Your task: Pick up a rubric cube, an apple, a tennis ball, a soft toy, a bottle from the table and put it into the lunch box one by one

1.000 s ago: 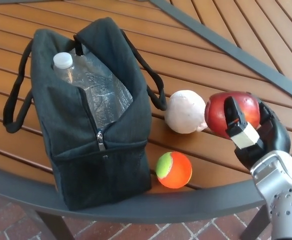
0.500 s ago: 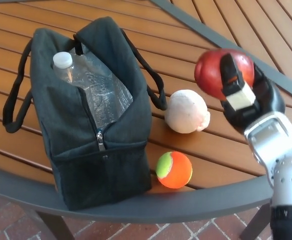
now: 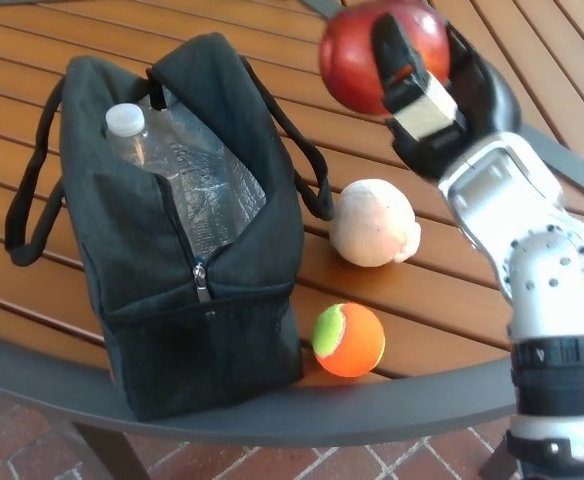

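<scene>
Right hand, fingers clamped round the apple, has risen off the table toward the bag (bottle inside); drop comes next.

Right arm and hand of the humanoid, head view

The right hand is black, with thick blocky fingers; one finger shows a small orange-red mark and has a pale cream rectangular block at its base. Behind it the wrist casing is glossy white-silver with rounded joint housings, small dark screw holes, and a black ribbed ring band low on the forearm.
</scene>
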